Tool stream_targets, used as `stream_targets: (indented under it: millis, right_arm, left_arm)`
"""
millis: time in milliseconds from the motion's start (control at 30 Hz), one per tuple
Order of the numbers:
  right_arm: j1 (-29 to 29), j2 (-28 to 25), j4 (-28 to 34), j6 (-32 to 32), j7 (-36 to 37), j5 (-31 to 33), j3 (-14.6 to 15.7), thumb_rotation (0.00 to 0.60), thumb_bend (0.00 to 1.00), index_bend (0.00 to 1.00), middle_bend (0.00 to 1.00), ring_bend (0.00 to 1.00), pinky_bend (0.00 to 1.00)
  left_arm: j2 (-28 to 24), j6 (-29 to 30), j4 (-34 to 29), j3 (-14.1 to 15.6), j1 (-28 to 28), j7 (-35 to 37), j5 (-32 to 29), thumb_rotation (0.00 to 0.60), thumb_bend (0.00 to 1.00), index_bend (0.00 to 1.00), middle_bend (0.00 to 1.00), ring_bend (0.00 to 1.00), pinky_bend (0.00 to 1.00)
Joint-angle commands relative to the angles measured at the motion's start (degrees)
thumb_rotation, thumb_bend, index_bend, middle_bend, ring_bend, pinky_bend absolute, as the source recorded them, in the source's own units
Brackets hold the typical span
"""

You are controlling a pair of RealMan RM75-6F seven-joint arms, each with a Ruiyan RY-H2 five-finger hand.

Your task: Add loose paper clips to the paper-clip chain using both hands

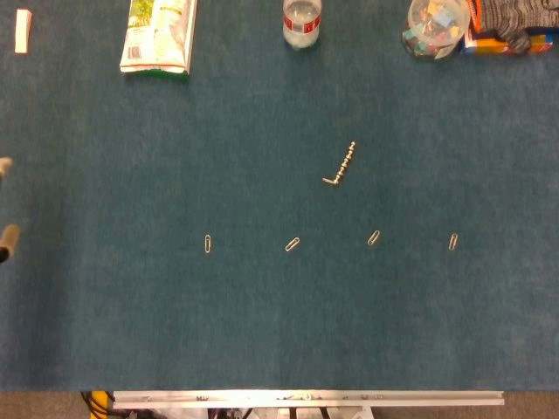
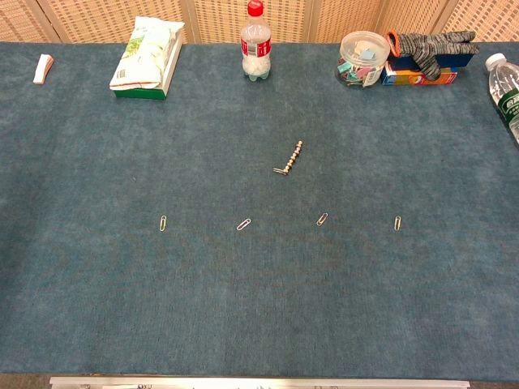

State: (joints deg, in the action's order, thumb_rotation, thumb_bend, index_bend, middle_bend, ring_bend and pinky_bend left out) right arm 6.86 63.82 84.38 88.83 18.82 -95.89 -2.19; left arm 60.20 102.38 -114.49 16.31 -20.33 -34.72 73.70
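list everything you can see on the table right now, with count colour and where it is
paper-clip chain: 1, silver, table centre, lying diagonally
loose paper clips: 4, silver, spaced in a row nearer the front edge than the chain, not touching it
tissue pack: 1, white and green, back left
small white object: 1, white with a red end, far back left
red-capped bottle: 1, clear, back centre
clear jar: 1, holding coloured bits, back right
grey glove: 1, lying on a blue and orange box, back right
second bottle: 1, clear with white cap, right edge
table: 1, blue cloth surface
left robot hand: only fingertips at the head view's left edge
right robot hand: not in view
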Motion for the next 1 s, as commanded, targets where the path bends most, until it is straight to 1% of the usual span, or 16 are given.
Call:
stream_targets:
  millis: [33,233,467,600,733,900,1000]
  right_arm:
    - [0.5,0.0,0.8,-1.2,-1.7,-0.2,0.6,0.6,0.0,0.16,0.17,0.06,0.37]
    - [0.8,-0.9,3.9,-1.8,-5.4,-0.8,1.1,0.6,0.0,0.16,0.17,0.06,0.37]
    - [1.9,-1.4,7.4,-3.9,-10.6,-0.9,1.1,0.6,0.0,0.16,0.17,0.06,0.37]
    - [2.9,-1.0,9.3,-5.7,-13.5,-1.0,1.2,0.6,0.0,0.16,0.17,0.06,0.37]
    - [3.8,-0.9,10.6,-7.0,-16.0,-0.9,1.1,0.6,0.0,0.16,0.17,0.06,0.37]
    - [4.7,-0.5,11.3,-8.4,-17.8,-0.4,0.7,0.6,0.0,0.16,0.17,0.06,0.37]
    - [6.0,-0.3,11.3,-10.2,-19.2,-0.2,0.5,0.6,0.0,0.16,0.17,0.06,0.37]
  left_arm:
    - [0.0,1.5,3.0,-0.9,3.0,3.1,2.3,0.6,0.23,0.26,0.06,0.0,0.08]
    - [0.6,0.2,7.2,-3.1,6.3,9.5,3.4,0.6,0.23,0.26,0.06,0.0,0.06]
    - [1.2,-2.3,12.6,-3.7,10.2,16.9,4.7,0.6,0.23,0.26,0.06,0.0,0.06]
    - [1.4,-4.2,14.9,-4.9,11.6,20.7,4.8,0.6,0.23,0.26,0.06,0.0,0.06]
    - [1.3,-6.1,16.4,-6.0,12.3,23.2,4.8,0.6,0.23,0.26,0.06,0.0,0.06]
    - [0.7,-7.5,16.6,-7.3,13.2,25.2,5.2,0.6,0.23,0.26,0.06,0.0,0.06]
    - [0.6,-8.6,16.6,-8.0,13.6,26.1,5.6,0.6,0.23,0.26,0.06,0.0,0.06]
